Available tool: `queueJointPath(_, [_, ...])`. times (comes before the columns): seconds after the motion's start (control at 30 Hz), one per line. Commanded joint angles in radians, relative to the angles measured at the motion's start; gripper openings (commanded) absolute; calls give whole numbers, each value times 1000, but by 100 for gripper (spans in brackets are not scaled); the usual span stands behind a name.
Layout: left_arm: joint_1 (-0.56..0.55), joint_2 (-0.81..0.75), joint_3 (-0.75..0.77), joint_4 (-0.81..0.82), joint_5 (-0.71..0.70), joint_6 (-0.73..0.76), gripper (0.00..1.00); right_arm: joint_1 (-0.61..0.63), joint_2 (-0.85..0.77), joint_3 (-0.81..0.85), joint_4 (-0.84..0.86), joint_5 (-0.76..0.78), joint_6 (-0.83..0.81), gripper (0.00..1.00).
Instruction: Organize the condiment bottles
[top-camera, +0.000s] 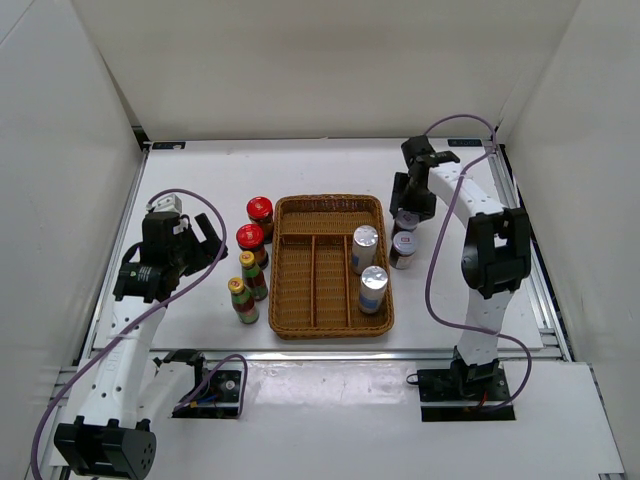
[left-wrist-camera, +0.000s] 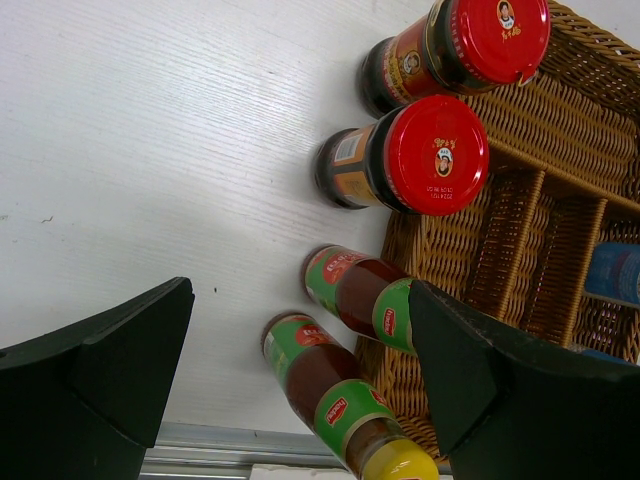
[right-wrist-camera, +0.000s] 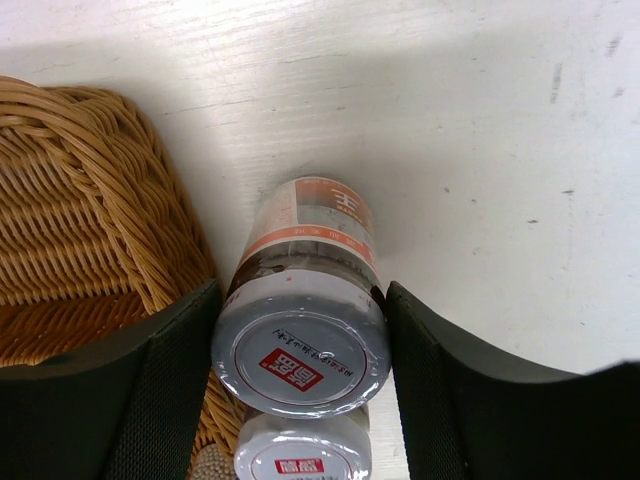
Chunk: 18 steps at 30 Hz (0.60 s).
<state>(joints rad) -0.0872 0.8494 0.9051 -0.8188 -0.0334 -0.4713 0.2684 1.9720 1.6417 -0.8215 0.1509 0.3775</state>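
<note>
Right jaws pinch the lid of a jar (right-wrist-camera: 300, 345) standing on the surface (right-wrist-camera: 480, 120) beside the tray (right-wrist-camera: 80, 200), its twin (right-wrist-camera: 300, 458) close by. Left jaws hang wide, empty. Grasp step, I judge; next, open the right jaws again.

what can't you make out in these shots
Top view: the right end effector covers the back edge of the rear white-lidded jar.
Right wrist view: the front white-lidded jar is cut off by the bottom edge.
Left wrist view: one slim bottle has its cap behind a finger; a blue-labelled can is cut by the right edge.
Top view: label text is too small.
</note>
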Motion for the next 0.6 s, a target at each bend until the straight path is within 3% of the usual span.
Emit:
queueJointPath(0.0, [0,-4,-6,7,9,7,100,-6,-41,90,-31,82,-3,29])
queueJointPath(0.1, [0,-4,-6,7,9,7,100,5,-62,180,-62,139,6,10])
queueJointPath(0.2, [0,-4,-6,7,9,7,100,26,-53,318,-122,174,-15,0])
queueJointPath(0.4, [0,-4,-6,7,9,7,100,132,-6,544,-159,188,-46,0])
queueJointPath(0.57, [0,5,-6,7,9,7,100,259,74,633,-105,52,-77,0])
